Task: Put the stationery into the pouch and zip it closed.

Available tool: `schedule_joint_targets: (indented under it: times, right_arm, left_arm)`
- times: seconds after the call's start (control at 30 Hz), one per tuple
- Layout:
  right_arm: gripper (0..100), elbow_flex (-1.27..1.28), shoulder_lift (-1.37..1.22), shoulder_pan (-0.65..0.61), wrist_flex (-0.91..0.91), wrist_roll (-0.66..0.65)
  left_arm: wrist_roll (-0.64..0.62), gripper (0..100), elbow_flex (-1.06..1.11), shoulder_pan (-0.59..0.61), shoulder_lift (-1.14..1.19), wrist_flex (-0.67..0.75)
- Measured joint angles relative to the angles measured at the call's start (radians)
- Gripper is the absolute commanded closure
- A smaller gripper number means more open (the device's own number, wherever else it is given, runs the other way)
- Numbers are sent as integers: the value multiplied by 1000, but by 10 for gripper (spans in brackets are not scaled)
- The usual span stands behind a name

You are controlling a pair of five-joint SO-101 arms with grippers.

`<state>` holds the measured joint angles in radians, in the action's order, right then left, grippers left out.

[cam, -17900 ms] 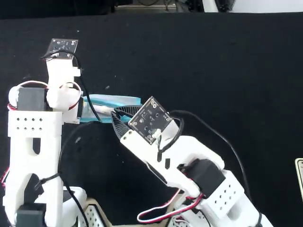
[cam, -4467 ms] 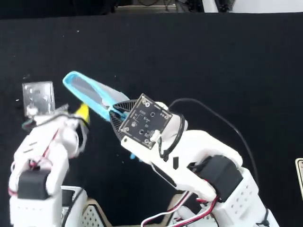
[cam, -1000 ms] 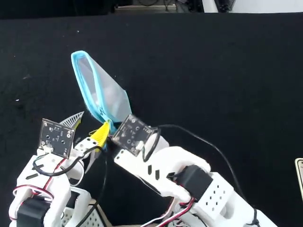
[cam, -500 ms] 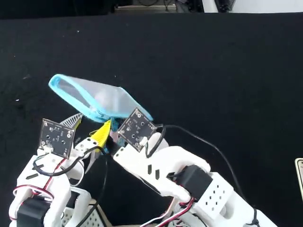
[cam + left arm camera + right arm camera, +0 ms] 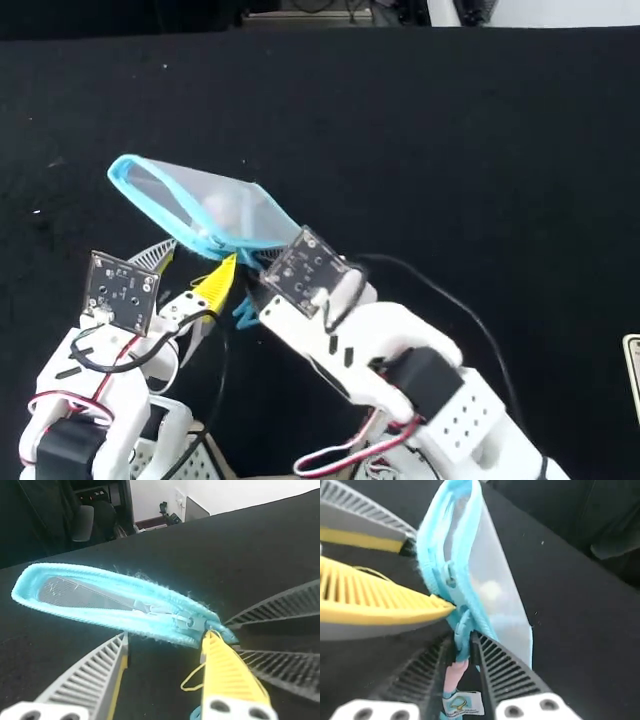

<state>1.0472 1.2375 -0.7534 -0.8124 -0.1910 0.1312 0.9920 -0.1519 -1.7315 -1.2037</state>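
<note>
One end of pouch (image 5: 205,210) pinched at zip pull (image 5: 461,625) between closed fingers of right gripper (image 5: 462,644); left gripper (image 5: 167,637) spread wide, nothing held, yellow finger (image 5: 225,675) touching pouch.

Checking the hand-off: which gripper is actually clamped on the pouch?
The right gripper, its dark jaws shut on the zipper end of the blue pouch. The left gripper, with one yellow jaw, stands open beside it.
</note>
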Motion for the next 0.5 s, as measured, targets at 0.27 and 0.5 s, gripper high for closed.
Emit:
schedule_joint_targets:
  times: [0.27, 0.5]
  right_arm:
    - [871, 14, 51, 3, -46, 0]
    - [802, 91, 58, 3, -46, 21]
  left_arm:
    - [0, 769, 0, 0, 0, 0]
    - [0, 769, 0, 0, 0, 0]
